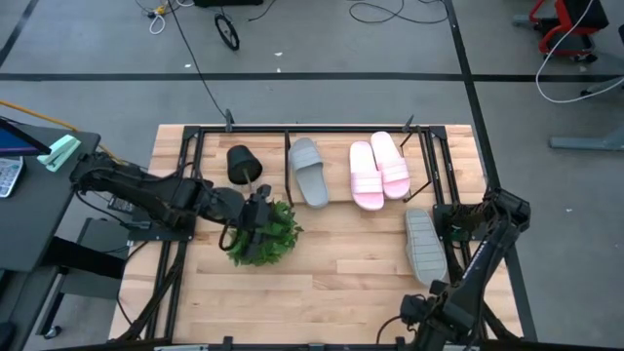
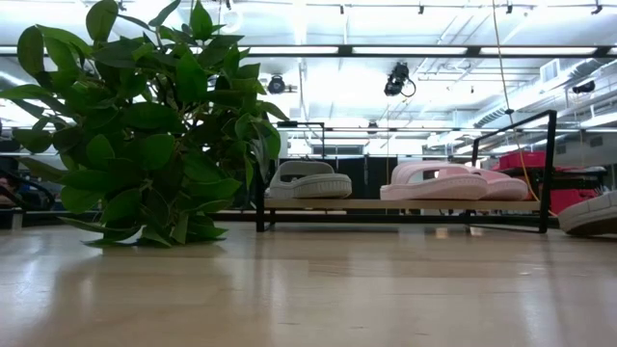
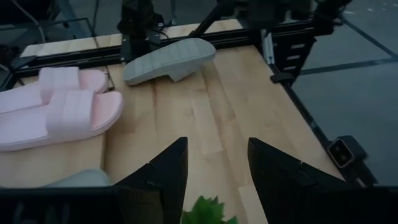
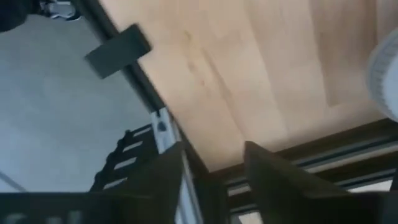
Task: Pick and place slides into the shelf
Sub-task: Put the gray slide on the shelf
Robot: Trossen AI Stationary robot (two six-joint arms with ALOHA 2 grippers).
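With your right hand (image 4: 211, 165) parted and empty by the surface's edge, you needed to take the grey slide (image 1: 425, 244), lying sole-up just outside the shelf (image 1: 317, 129), squarely across its width before lifting.

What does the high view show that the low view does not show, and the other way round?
Only the high view shows both arms: the left gripper, open, above the plant, and the right arm at the table's right edge by the second grey slide. It also shows the black pot lying left of the shelf.

Only the low view shows the room's ceiling lights and the slides in side profile.

Both show the plant, one grey slide and the two pink slides on the shelf, and the second grey slide off it, on the table.
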